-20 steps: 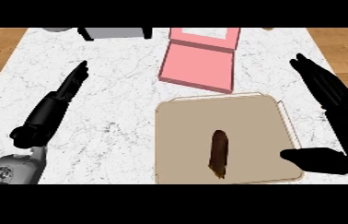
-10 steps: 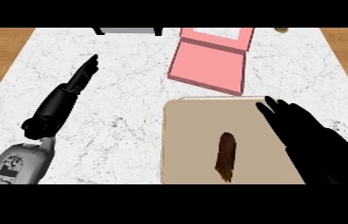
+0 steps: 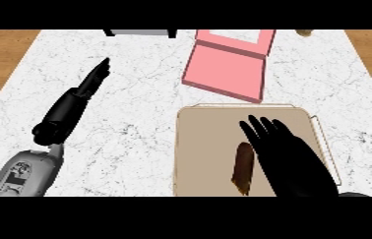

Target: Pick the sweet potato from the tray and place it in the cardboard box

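The sweet potato (image 3: 243, 168), a long dark brown root, lies lengthwise on the tan tray (image 3: 203, 149) at the lower right of the head view. My right hand (image 3: 291, 159) hovers over the tray just right of the sweet potato, open, its straight fingers pointing away from me and covering the tray's right half. The pink cardboard box (image 3: 227, 71) stands open beyond the tray, its lid raised at the far side. My left hand (image 3: 73, 103) rests open at the left on the marble counter, fingers pointing up the view.
A grey object on a dark base (image 3: 140, 32) sits at the counter's far edge. A small brown thing (image 3: 303, 32) shows at the far right edge. Wooden floor shows past the marble counter (image 3: 131, 134) at both upper corners.
My right hand has moved leftward over the tray, from its right edge to right beside the sweet potato. The view has shifted slightly; the left hand stays still.
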Available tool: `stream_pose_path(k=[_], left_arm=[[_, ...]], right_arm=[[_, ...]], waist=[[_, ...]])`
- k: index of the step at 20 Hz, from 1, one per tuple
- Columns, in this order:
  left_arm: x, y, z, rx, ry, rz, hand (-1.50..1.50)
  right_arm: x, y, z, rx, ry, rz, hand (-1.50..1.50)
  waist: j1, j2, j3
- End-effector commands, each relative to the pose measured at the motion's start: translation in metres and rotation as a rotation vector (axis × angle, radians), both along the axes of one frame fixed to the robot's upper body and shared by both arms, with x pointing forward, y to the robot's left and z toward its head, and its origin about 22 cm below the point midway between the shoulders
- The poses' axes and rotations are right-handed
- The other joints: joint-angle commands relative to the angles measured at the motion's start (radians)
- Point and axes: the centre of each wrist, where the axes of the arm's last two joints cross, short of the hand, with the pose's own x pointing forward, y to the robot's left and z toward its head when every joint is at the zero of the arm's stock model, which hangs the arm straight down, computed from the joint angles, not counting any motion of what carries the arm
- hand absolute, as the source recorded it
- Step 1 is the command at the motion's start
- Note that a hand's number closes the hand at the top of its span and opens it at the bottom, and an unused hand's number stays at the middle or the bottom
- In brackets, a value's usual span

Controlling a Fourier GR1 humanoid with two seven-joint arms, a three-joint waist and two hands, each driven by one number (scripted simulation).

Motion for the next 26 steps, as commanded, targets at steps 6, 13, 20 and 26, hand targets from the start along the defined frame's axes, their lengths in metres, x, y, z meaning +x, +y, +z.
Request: stream_pose_path(k=[6,13,20,26], left_arm=[[-0.002,-0.001,0.000,0.004,0.006,-0.008,0.00],[-0.008,0.010,-0.005,0.004,-0.002,0.004,0.00],[-0.008,0.006,-0.003,0.001,-0.009,0.021,0.00],[-0.002,0.020,-0.002,-0.009,-0.011,0.054,0.00]], right_arm=[[0.011,0.057,-0.034,-0.191,0.102,-0.174,-1.50],[0.029,0.080,-0.045,-0.265,0.062,-0.189,-1.50],[0.033,0.088,-0.052,-0.298,0.080,-0.193,-1.50],[0.032,0.083,-0.074,-0.359,0.075,-0.220,-1.50]], waist=[[-0.011,-0.003,0.004],[-0.016,-0.008,0.003],[-0.034,-0.009,0.005],[-0.043,-0.005,0.006]])
